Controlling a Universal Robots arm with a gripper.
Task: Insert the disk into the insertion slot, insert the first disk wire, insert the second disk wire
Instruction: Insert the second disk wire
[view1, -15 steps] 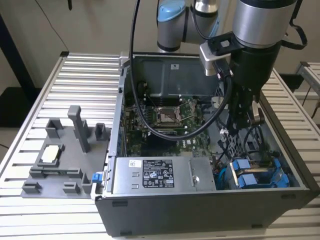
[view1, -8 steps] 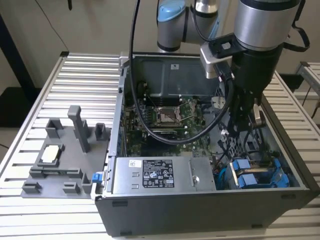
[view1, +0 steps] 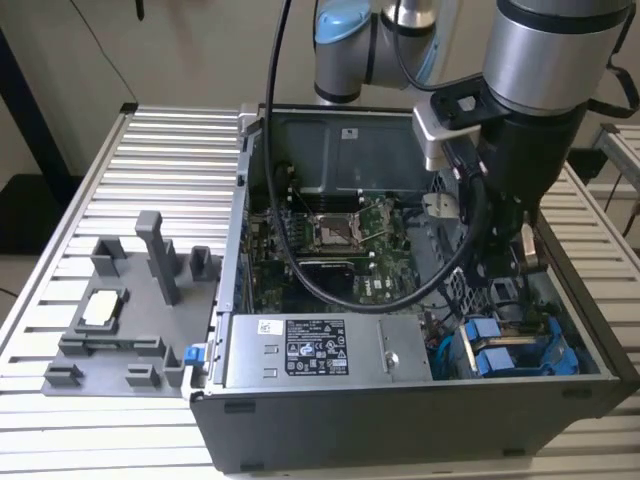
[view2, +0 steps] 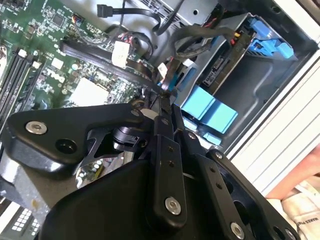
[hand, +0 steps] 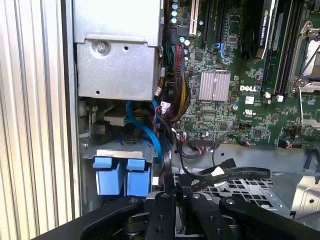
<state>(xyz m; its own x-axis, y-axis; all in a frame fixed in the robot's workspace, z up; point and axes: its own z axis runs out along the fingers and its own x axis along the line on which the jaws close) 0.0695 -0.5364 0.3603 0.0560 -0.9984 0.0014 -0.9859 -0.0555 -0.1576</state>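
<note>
The gripper (view2: 164, 94) stands inside the open case with its jaws drawn narrow, pinched on the plug end of a thin wire (view2: 165, 82). The rest of that wire trails slack among other black leads.

The wire appears to be light and limp, with only the plug being rigid. Judgement: grip the plug body squarely across its flat sides. A grip on the cord would let the plug swing and meet its socket askew. The plug contacts are likely fine and will not stand forcing.

The disk (view2: 222, 65) sits in the slot (view2: 239, 31), in the case corner just beside the power supply (view1: 320, 350), on the exterior view's right of it. Its blue carrier (view2: 210, 107) faces outward, with the two tabs side by side. The disk therefore appears to be seated already.

Judgement: the disk is stiff, dense for its size, and sensitive to knocks. The carrier tabs are the proper hold, not the bare metal or the label.

The motherboard (view1: 340, 240) lies behind the power supply, well apart from the disk.
</note>
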